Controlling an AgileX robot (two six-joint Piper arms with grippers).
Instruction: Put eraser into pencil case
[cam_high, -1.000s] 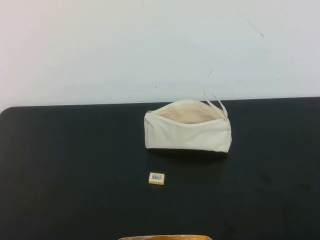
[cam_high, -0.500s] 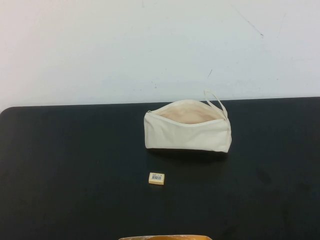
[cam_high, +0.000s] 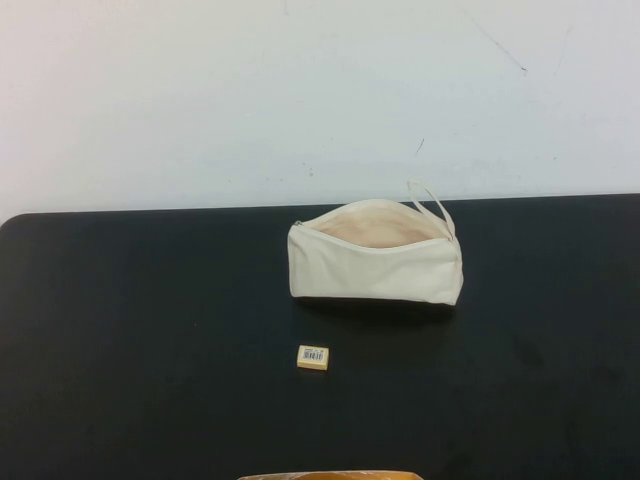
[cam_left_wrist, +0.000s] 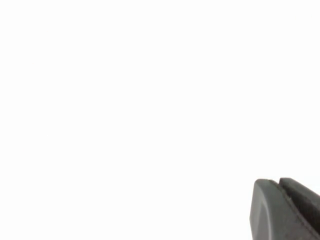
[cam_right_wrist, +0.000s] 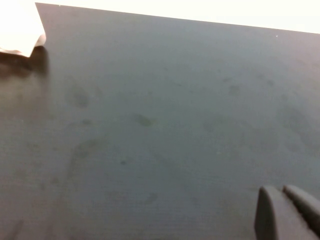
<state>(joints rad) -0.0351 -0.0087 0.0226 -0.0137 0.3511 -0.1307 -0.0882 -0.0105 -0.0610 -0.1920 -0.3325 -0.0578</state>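
The eraser (cam_high: 313, 356) is a tiny tan block with a barcode label. It lies flat on the black table (cam_high: 150, 330), a little in front of the pencil case. The pencil case (cam_high: 375, 255) is a cream pouch standing unzipped, its peach lining showing and its loop strap at the right end. One corner of it shows in the right wrist view (cam_right_wrist: 17, 30). Neither gripper shows in the high view. My left gripper (cam_left_wrist: 277, 181) is shut and empty against a blank white background. My right gripper (cam_right_wrist: 280, 189) is shut and empty above bare table, well away from the pouch.
A white wall (cam_high: 300, 90) rises behind the table's far edge. An orange-yellow object (cam_high: 330, 475) pokes in at the near edge of the high view. Black tabletop spreads on both sides of the pouch.
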